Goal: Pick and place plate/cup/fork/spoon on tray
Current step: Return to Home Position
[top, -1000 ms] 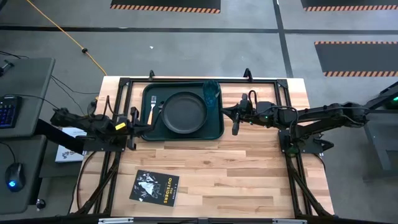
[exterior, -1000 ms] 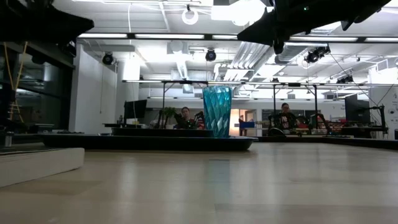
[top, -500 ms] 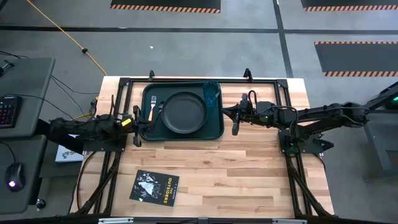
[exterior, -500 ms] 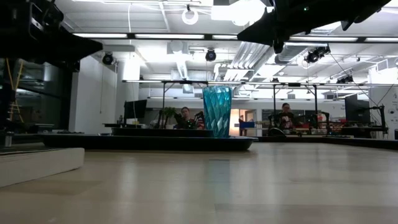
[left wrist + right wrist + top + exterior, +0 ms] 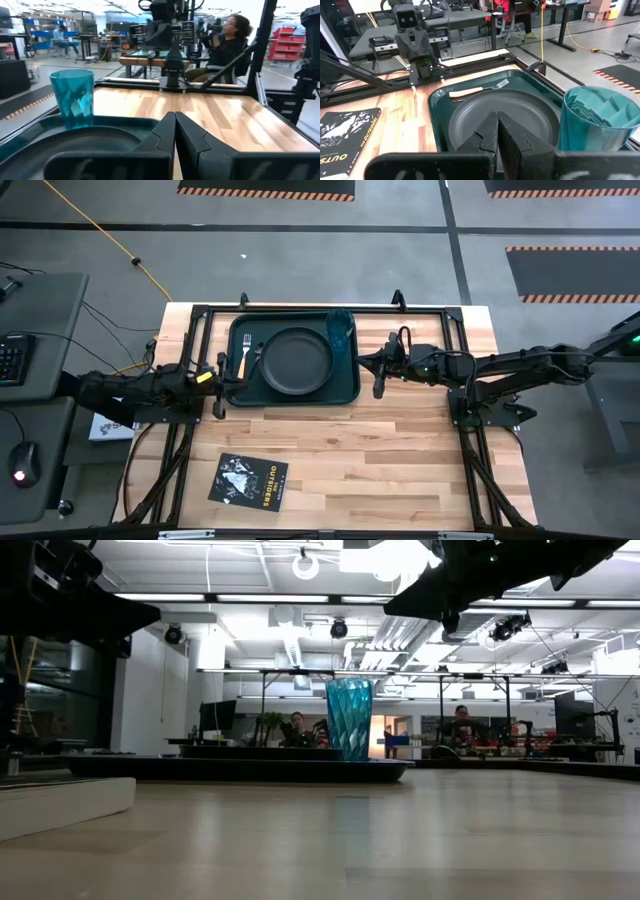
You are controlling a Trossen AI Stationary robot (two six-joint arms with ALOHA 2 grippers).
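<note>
The dark green tray lies at the table's far middle. On it rest the black plate, the teal cup, upright at the tray's far right corner, and the pale fork left of the plate. The fork also shows in the right wrist view. The dark spoon lies between the fork and the plate. My left gripper is shut and empty over the tray's left edge. My right gripper is shut and empty just off the tray's right edge. Both hover above the table.
A flat black booklet with white print lies near the table's front left. Black frame rails run round the table's edges. Bare wood lies between the tray and the near edge. People sit at benches in the room beyond.
My left gripper has come down a little, staying shut. The plate, cup and fork have kept their places on the tray.
</note>
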